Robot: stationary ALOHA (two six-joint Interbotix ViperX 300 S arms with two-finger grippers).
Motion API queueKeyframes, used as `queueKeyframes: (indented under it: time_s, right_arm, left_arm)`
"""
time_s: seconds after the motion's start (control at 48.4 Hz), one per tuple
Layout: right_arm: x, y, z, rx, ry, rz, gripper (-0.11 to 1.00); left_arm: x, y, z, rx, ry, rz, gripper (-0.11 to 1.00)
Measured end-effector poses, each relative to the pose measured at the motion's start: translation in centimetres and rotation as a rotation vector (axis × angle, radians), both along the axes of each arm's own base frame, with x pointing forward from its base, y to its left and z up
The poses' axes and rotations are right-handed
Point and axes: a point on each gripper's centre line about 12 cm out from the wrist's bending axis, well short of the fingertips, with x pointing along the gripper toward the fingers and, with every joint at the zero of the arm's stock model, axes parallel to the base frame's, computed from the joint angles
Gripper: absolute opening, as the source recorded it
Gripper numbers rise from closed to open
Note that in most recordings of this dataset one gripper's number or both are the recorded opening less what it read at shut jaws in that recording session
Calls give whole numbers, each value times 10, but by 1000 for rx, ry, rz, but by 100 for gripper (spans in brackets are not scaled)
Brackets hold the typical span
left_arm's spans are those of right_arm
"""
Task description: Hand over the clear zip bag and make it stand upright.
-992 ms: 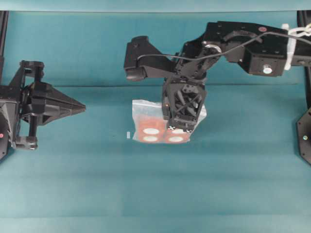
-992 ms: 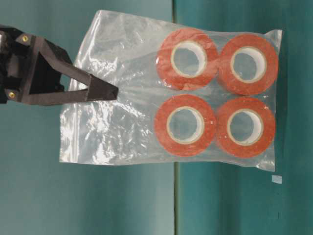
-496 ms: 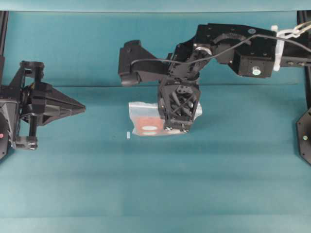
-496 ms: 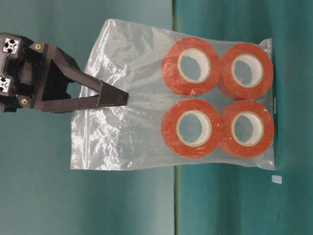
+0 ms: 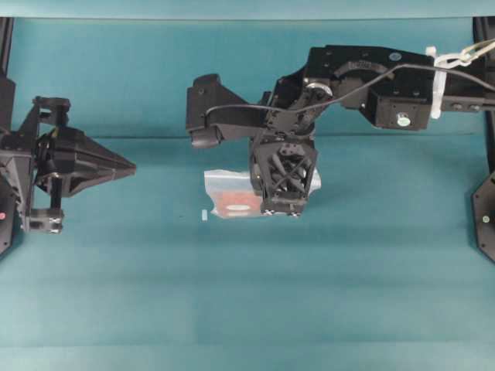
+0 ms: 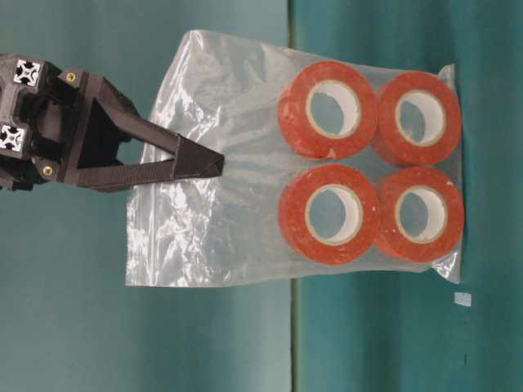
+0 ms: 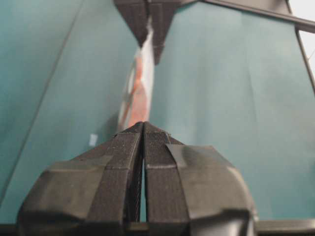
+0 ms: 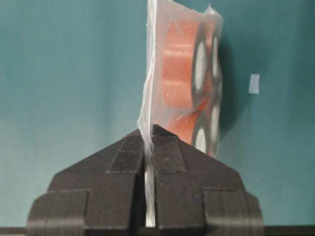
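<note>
The clear zip bag (image 6: pixel 204 220) hangs upright near the middle of the table, with several orange-red rolls (image 6: pixel 327 110) at its bottom end, by the table surface. My right gripper (image 8: pixel 150 130) points down and is shut on the bag's upper part; its pads pinch the plastic. From overhead the right gripper (image 5: pixel 280 209) covers most of the bag (image 5: pixel 224 193). My left gripper (image 5: pixel 131 165) stays at the left edge, well apart from the bag, shut and empty. In the left wrist view the left gripper (image 7: pixel 143 125) faces the bag (image 7: pixel 140 93) edge-on.
A small white scrap (image 5: pixel 204 216) lies on the teal table just left of the bag. The right arm's black links (image 5: pixel 363 73) stretch across the back right. A dark fixture (image 5: pixel 486 216) sits at the right edge.
The right gripper has shifted slightly left and lowered the bag toward the table, turning it more edge-on from overhead. The left gripper has not moved.
</note>
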Motion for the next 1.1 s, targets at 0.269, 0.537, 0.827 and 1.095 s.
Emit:
queueKeyframes:
  time_s: [0.269, 0.537, 0.827, 1.095]
  right_arm:
    - [1, 3, -1, -2, 0, 7, 1]
    - [1, 4, -3, -1, 6, 11, 1]
    - [1, 4, -3, -1, 6, 11, 1]
    - [1, 4, -3, 0, 8, 10, 1]
  left_arm:
    - [0, 0, 0, -12, -1, 3, -1]
    - [1, 1, -3, -16, -4, 8, -1]
    - [6, 2, -22, -44, -59, 15, -1]
    - [16, 2, -37, -74, -36, 21, -1]
